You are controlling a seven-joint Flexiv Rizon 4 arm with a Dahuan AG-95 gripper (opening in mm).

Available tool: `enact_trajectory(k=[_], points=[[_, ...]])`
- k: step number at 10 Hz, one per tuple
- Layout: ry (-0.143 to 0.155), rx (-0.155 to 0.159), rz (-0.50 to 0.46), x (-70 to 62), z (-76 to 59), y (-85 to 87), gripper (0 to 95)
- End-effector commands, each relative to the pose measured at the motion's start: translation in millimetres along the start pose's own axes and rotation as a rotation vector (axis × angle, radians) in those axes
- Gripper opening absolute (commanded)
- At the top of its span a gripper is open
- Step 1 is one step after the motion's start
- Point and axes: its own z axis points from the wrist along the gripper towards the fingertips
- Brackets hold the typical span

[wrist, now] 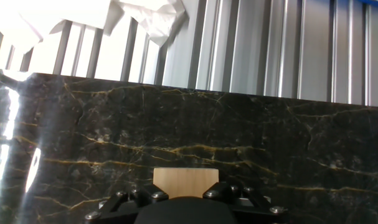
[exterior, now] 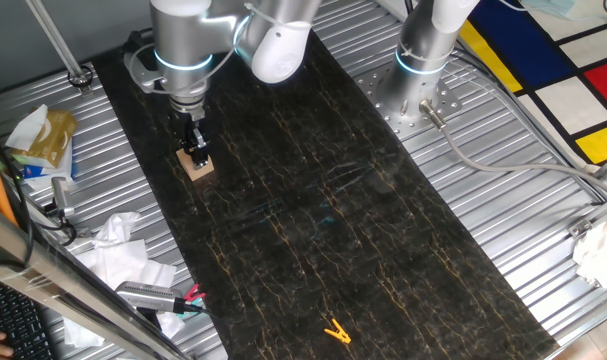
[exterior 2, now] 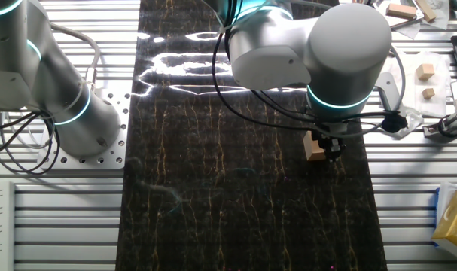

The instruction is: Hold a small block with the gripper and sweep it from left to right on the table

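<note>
Item: small block (exterior: 196,166), tan wooden cube. Location: on the tabletop (exterior: 313,220), near its 9 o'clock edge in one fixed view. Gripper (exterior: 195,152): jaws closed around its upper faces. Handling, judged: light, rigid, smooth; grip opposite flat faces.

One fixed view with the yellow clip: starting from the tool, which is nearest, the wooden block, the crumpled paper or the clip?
1. Wooden block, right at the tool.
2. Crumpled paper, off the table's left edge.
3. Yellow clip, far down the table.

A robotics lab: two silver arms (exterior: 188,40) on ribbed metal benching (exterior: 503,200).
</note>
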Motion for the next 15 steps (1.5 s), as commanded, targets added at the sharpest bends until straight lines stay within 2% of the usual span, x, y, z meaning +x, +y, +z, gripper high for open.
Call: enact_trajectory(k=[1,4,5,15], points=[[0.001,0.000,0.009,0.1,-0.1,-0.2,19.0],[0.002,0.000,0.014,0.1,-0.1,-0.2,19.0],[0.002,0.000,0.014,0.1,-0.1,-0.2,0.0],[0.003,0.000,0.020,-0.1,-0.6,-0.2,0.0]])
